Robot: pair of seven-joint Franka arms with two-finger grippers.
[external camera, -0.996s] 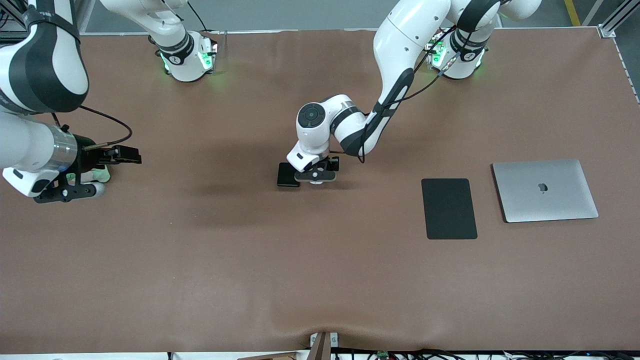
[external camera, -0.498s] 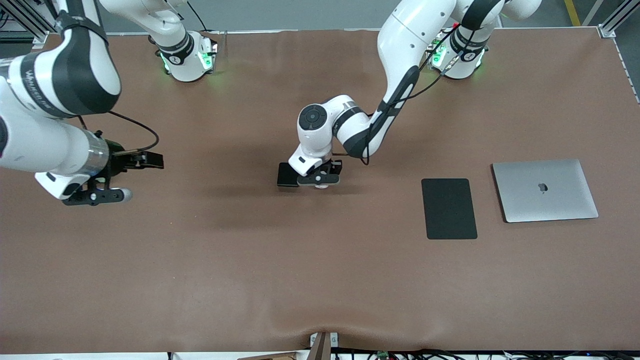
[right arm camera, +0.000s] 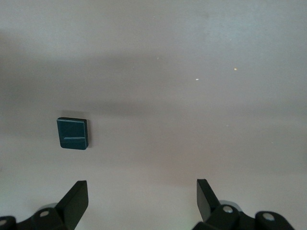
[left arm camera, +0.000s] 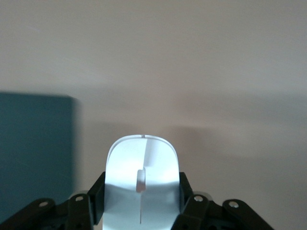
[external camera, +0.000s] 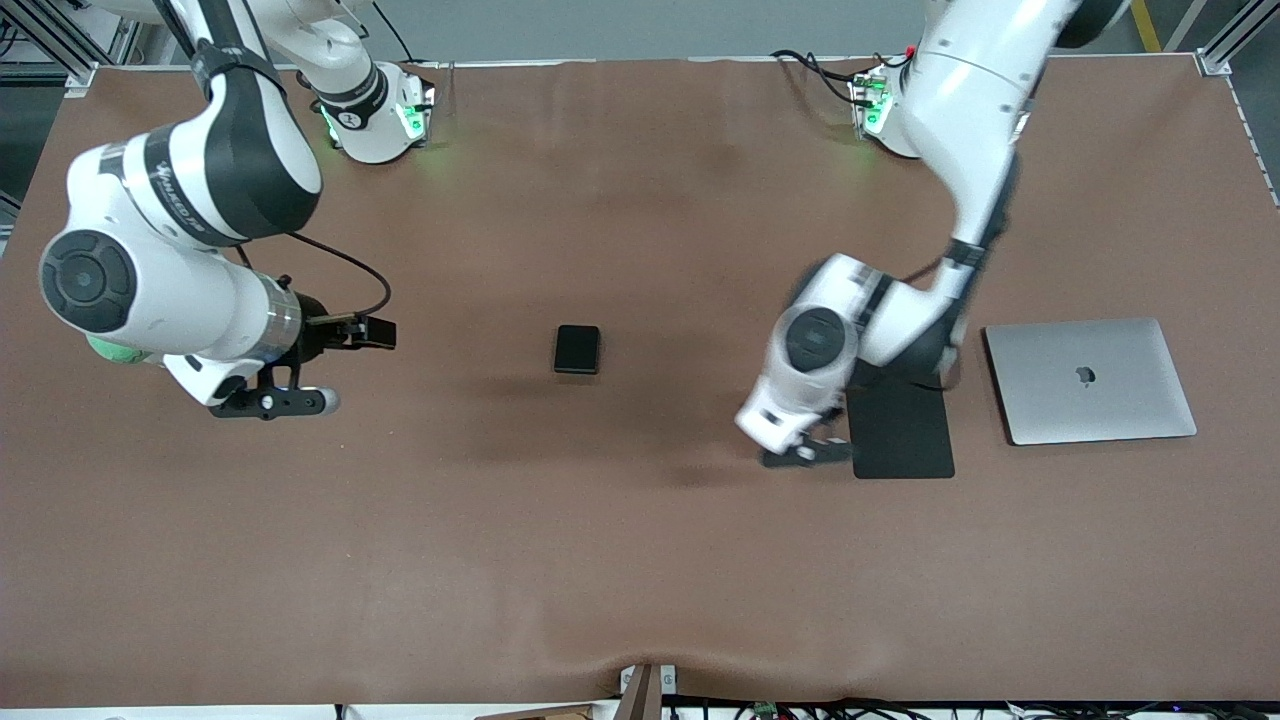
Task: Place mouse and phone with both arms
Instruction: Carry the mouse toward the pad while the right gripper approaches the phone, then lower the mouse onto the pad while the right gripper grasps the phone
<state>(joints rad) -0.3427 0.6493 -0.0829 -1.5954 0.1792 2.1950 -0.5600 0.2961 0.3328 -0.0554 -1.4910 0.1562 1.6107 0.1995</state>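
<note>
The white mouse point(left arm camera: 142, 187) with its thin grey middle line sits between the fingers of my left gripper point(left arm camera: 142, 211), which is shut on it. In the front view my left gripper point(external camera: 805, 455) hangs over the table right beside the black mat point(external camera: 905, 430), and the hand hides the mouse. The mat's edge also shows in the left wrist view point(left arm camera: 33, 153). The black phone point(external camera: 577, 349) lies alone on the table's middle. My right gripper point(external camera: 268, 400) is open and empty over the table toward the right arm's end. The right wrist view shows the phone point(right arm camera: 73, 133) some way off from the right gripper point(right arm camera: 142, 196).
A closed silver laptop point(external camera: 1090, 380) lies beside the mat toward the left arm's end of the table. The brown table cover point(external camera: 640, 560) has a slight bulge at the edge nearest the front camera.
My left gripper has carried the mouse from beside the phone across to the black mat. The phone now lies uncovered. My right arm has swung in toward the table's middle.
</note>
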